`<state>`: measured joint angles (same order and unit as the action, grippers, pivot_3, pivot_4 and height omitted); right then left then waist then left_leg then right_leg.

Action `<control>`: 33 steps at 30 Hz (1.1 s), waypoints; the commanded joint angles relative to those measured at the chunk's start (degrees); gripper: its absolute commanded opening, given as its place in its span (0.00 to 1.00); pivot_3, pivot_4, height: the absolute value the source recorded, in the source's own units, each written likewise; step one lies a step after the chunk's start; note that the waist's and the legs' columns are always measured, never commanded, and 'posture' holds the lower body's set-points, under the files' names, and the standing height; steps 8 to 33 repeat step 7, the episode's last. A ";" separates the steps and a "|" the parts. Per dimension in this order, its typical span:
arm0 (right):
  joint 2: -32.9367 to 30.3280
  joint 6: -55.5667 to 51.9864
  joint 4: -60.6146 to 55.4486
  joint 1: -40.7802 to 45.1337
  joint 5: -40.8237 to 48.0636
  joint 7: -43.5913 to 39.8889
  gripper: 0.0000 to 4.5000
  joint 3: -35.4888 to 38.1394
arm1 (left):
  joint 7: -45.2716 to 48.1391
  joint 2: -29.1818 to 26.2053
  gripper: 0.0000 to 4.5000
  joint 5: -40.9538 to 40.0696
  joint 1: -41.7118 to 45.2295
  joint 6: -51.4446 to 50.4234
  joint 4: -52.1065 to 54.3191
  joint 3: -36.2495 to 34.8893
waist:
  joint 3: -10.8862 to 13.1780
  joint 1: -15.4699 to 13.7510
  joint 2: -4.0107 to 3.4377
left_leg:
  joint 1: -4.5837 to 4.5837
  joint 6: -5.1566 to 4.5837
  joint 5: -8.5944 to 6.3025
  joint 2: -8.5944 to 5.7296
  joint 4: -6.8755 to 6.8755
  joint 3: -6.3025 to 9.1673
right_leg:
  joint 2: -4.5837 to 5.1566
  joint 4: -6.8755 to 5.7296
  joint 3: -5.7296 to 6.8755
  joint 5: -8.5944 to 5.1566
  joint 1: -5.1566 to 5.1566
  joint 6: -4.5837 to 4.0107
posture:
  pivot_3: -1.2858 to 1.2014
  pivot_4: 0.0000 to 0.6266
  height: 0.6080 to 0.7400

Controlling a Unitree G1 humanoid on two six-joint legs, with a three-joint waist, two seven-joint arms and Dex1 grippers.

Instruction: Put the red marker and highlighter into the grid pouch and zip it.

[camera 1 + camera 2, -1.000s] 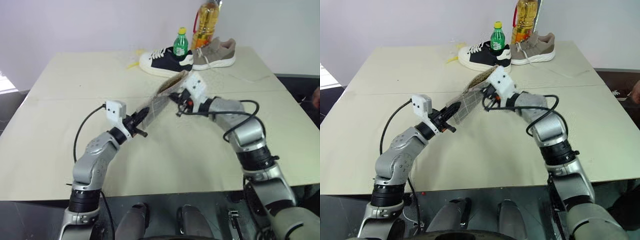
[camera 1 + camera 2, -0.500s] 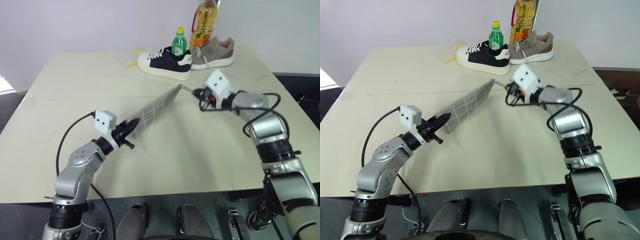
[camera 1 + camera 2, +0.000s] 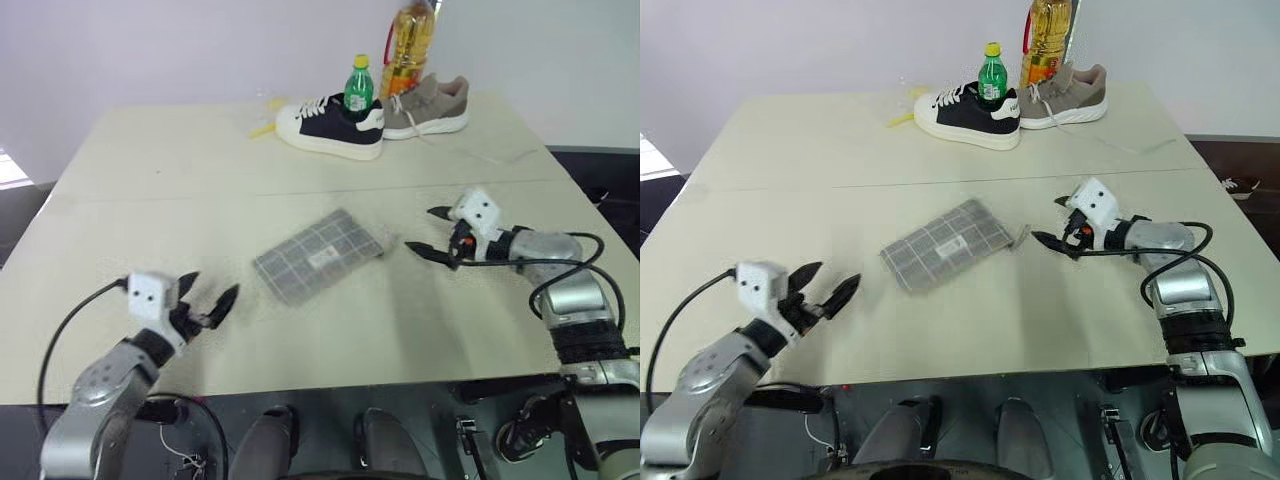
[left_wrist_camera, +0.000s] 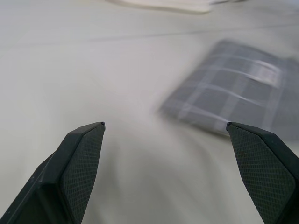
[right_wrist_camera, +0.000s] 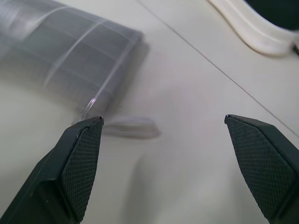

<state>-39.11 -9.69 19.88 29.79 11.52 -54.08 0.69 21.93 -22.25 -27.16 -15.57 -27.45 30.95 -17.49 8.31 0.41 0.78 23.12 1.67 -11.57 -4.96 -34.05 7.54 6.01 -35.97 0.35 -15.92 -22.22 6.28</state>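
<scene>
Beside the flat grid pouch, its zipper pull, both end effectors spread, empty.

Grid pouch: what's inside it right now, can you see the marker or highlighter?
The grid pouch lies flat on the table, its grey fabric covering whatever is inside. No red marker or highlighter shows on it or beside it; the contents are hidden. Its zipper pull lies beside one end.

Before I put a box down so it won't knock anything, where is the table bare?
Bare: the far and middle left of the table, and the near strip between the left gripper and right gripper. Crowded: the far edge, with two shoes and two bottles; the grid pouch lies mid-table.
</scene>
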 commanded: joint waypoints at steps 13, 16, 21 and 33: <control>2.08 0.17 3.41 2.37 2.45 -2.30 0.96 1.78 | -1.42 0.74 0.97 0.88 -5.14 5.13 1.05 -6.94 | 0.00 -0.07 0.00 | 0.06 0.00 0.00 0.00 0.01 -0.01 | 0.04 0.09 0.00 0.00 -0.02 -0.03 | 0.52 0.24 0.95; 2.08 0.17 3.41 2.37 2.45 -2.30 0.96 1.78 | -1.42 0.74 0.97 0.88 -5.14 5.13 1.05 -6.94 | 0.00 -0.07 0.00 | 0.06 0.00 0.00 0.00 0.01 -0.01 | 0.04 0.09 0.00 0.00 -0.02 -0.03 | 0.52 0.24 0.95; 2.08 0.17 3.41 2.37 2.45 -2.30 0.96 1.78 | -1.42 0.74 0.97 0.88 -5.14 5.13 1.05 -6.94 | 0.00 -0.07 0.00 | 0.06 0.00 0.00 0.00 0.01 -0.01 | 0.04 0.09 0.00 0.00 -0.02 -0.03 | 0.52 0.24 0.95; 2.08 0.17 3.41 2.37 2.45 -2.30 0.96 1.78 | -1.42 0.74 0.97 0.88 -5.14 5.13 1.05 -6.94 | 0.00 -0.07 0.00 | 0.06 0.00 0.00 0.00 0.01 -0.01 | 0.04 0.09 0.00 0.00 -0.02 -0.03 | 0.52 0.24 0.95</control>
